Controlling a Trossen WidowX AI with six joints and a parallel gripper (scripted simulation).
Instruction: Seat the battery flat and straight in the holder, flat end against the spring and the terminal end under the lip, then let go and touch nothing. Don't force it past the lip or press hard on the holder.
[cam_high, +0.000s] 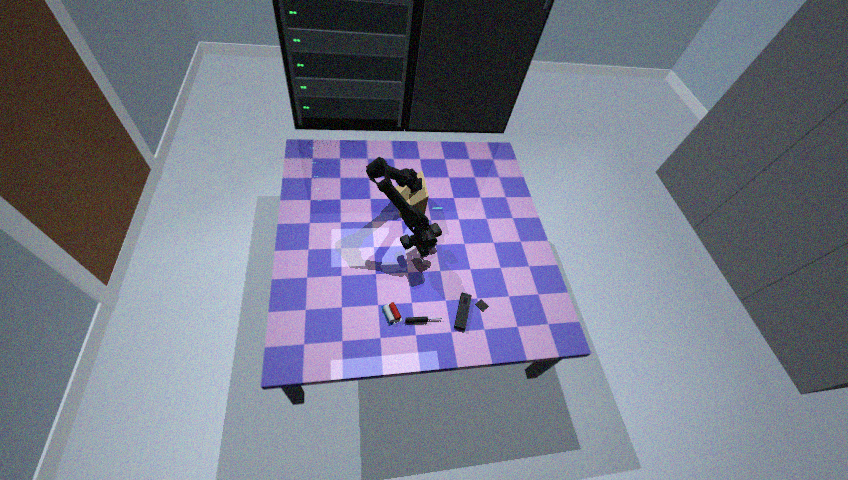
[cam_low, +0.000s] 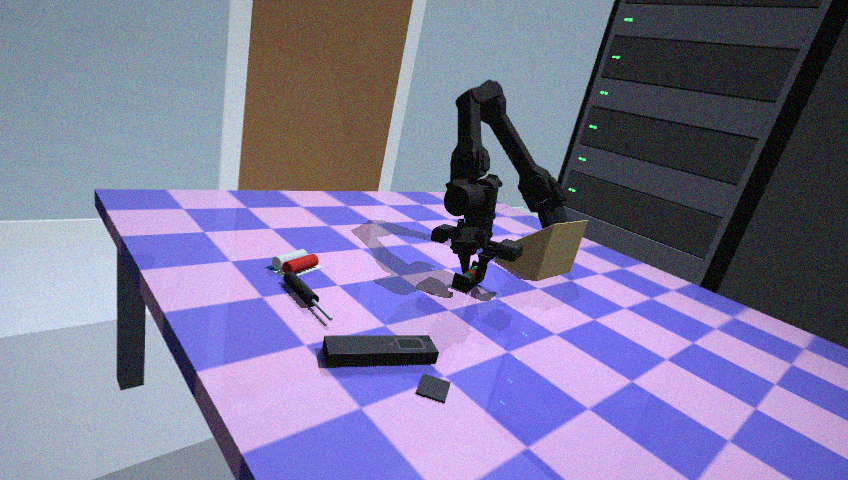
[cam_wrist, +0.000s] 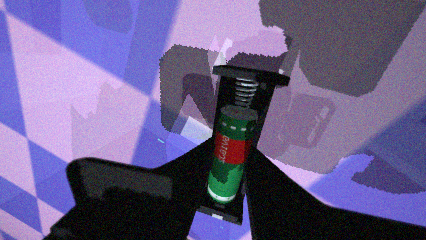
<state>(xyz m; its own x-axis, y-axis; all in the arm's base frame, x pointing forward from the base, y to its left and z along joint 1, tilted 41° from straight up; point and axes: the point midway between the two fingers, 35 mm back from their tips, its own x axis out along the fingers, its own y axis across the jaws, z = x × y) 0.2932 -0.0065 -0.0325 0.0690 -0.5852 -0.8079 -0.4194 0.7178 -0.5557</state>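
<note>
The green battery with a red band (cam_wrist: 231, 150) (cam_low: 473, 273) lies lengthwise in the black holder (cam_wrist: 278, 79) (cam_low: 460, 281). Its flat end faces the coil spring (cam_wrist: 245, 91), which shows long and largely uncovered; its tip is at or near that end. The white-ringed terminal end is by the holder's near end plate, but whether it is under the lip is unclear. My gripper (cam_wrist: 230, 145) (cam_low: 474, 274) is shut on the battery, one finger on each side, hiding parts of the holder's side walls. I cannot tell whether the holder rests flat on the table.
A tan block (cam_high: 418, 205) (cam_low: 544, 252) stands by the arm's base. Farther off lie a black box (cam_high: 462, 311) (cam_low: 380, 350), a small dark square (cam_high: 482, 305) (cam_low: 433, 387), a screwdriver (cam_high: 417, 320) (cam_low: 301, 288), and a red cylinder (cam_high: 394, 311) (cam_low: 301, 262) beside a white one (cam_low: 288, 257).
</note>
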